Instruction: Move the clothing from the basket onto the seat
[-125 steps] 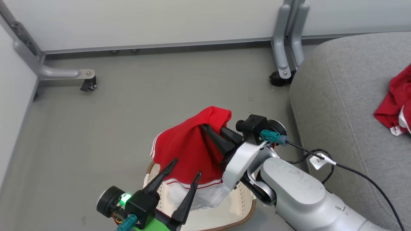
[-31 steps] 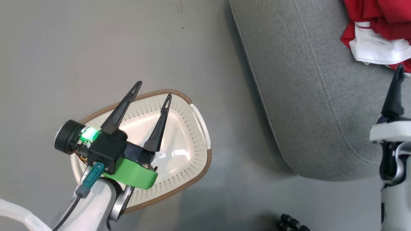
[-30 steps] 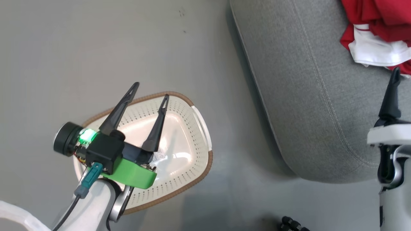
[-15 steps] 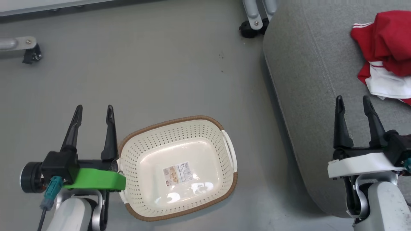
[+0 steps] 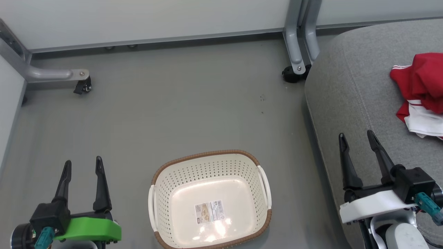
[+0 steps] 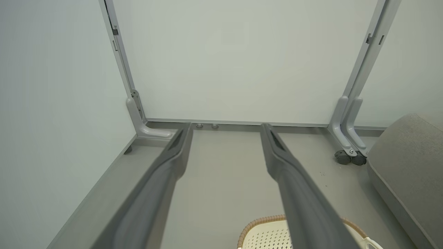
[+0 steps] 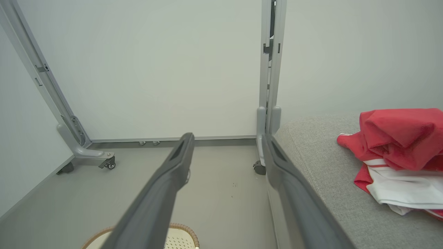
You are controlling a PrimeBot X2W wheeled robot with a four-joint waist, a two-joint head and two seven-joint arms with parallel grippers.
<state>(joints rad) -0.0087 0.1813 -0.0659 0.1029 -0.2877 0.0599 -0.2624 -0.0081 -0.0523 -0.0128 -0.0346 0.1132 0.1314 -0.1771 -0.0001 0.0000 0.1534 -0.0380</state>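
The cream-white basket (image 5: 263,180) with its brown rim stands on the grey floor, holding only a paper label (image 5: 208,211) on its bottom. The red clothing (image 5: 420,83) with white trim lies in a heap on the grey seat (image 5: 349,86), at the right edge. Left of the basket, low in the head view, my left gripper (image 5: 83,163) is open and empty. My right gripper (image 5: 356,136) is open too, over the seat's front edge, apart from the clothing. The right wrist view shows the clothing (image 7: 398,138) on the seat (image 7: 322,166) and the basket's rim (image 7: 183,228) below.
Pale partition walls on grey metal legs with castors (image 5: 83,86) (image 5: 290,74) close off the back and the left side. Grey floor stretches between the walls, the basket and the seat.
The head camera has tilted up, so the walls and castors came back into view. Both grippers have drawn back low, open and empty. The left one left the basket and now stands left of it.
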